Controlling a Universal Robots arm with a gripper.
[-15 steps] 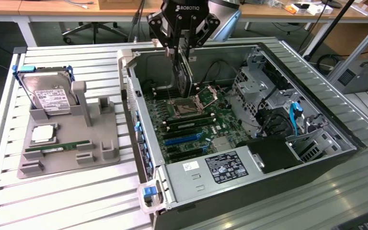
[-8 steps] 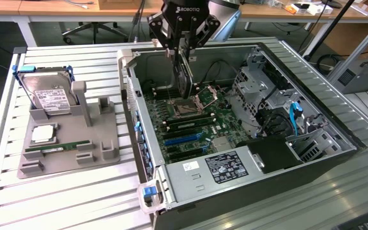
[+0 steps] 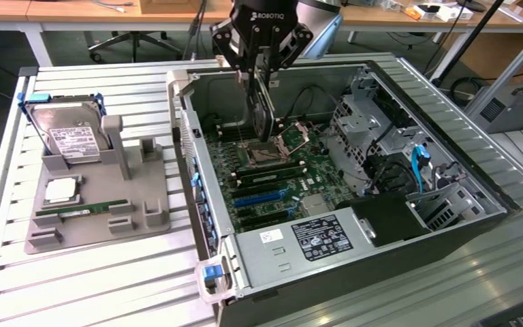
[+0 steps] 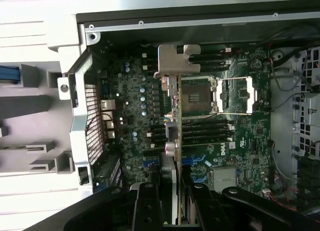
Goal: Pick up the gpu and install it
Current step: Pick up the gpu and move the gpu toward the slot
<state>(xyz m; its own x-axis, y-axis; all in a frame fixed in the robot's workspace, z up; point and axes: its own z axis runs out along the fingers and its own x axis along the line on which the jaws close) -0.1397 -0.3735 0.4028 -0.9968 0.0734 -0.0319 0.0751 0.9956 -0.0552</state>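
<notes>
Slatted white counter (image 3: 89, 279), open grey computer case (image 3: 188, 136): my end effector (image 3: 259, 73) grips, half-closed, the thin green-and-black gpu card (image 3: 263, 112). It hangs with its long axis roughly level above the green motherboard (image 3: 312, 170), short of the blue slots (image 3: 259, 197).

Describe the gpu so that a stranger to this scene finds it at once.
Find the open computer case on the slatted table. Above its motherboard, the tool grips a thin dark card held on edge: the gpu. Unlike the hard drive and RAM stick on the grey stand, it hangs in the air and carries a silver bracket.
</notes>
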